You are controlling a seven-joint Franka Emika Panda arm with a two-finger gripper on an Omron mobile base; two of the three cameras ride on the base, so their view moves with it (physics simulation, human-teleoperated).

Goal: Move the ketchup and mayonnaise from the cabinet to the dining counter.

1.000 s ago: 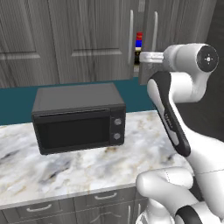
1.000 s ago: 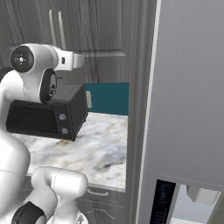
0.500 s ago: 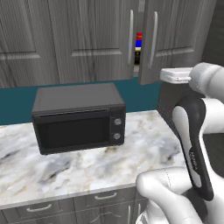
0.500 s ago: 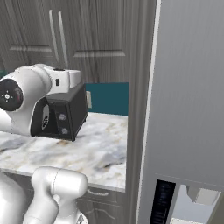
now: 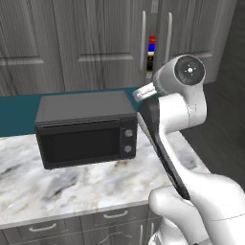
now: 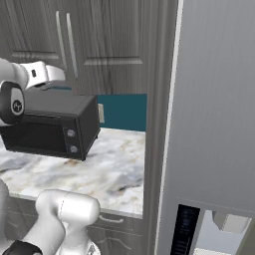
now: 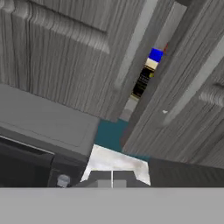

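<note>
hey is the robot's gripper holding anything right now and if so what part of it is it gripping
Nothing is held. In the hand view the gripper is shut with its tips together and nothing between them, over the microwave and short of the cabinet, where the mayonnaise sits.

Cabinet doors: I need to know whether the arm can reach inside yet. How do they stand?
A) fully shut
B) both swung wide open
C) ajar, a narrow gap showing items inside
C: the cabinet doors stand slightly apart, with the blue lid showing through the gap.
</note>
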